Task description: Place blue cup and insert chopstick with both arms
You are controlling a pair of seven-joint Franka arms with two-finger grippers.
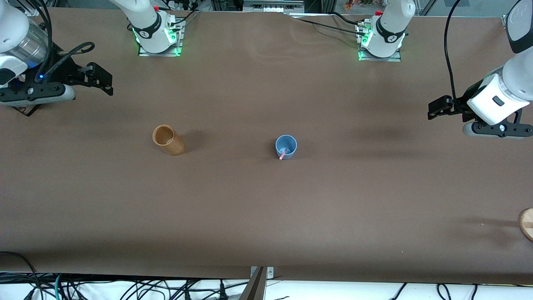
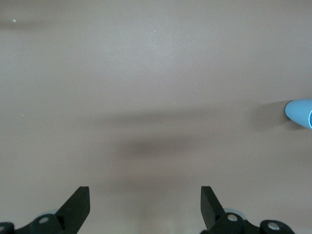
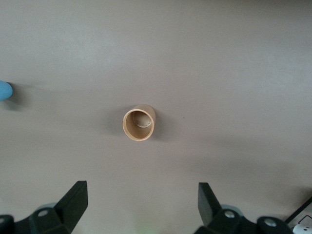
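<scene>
Nearest the camera, a round wooden piece [image 1: 527, 224] lies at the surface [image 1: 266, 216] edge. The blue cup [image 1: 286, 146] stands upright mid-surface with the chopstick [image 1: 283, 154] in it, well apart from both fingers. Left gripper [image 1: 437, 109] and right gripper [image 1: 99, 81] hang wide and empty; the brown cylinder holder [image 1: 168, 140] is below the right one. We judge the task finished; both arms wait.

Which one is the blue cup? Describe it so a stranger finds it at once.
Start at the middle of the brown table. The blue cup stands there upright, with a pink chopstick in it. Its neighbour, the brown cylinder, is taller and empty.
</scene>
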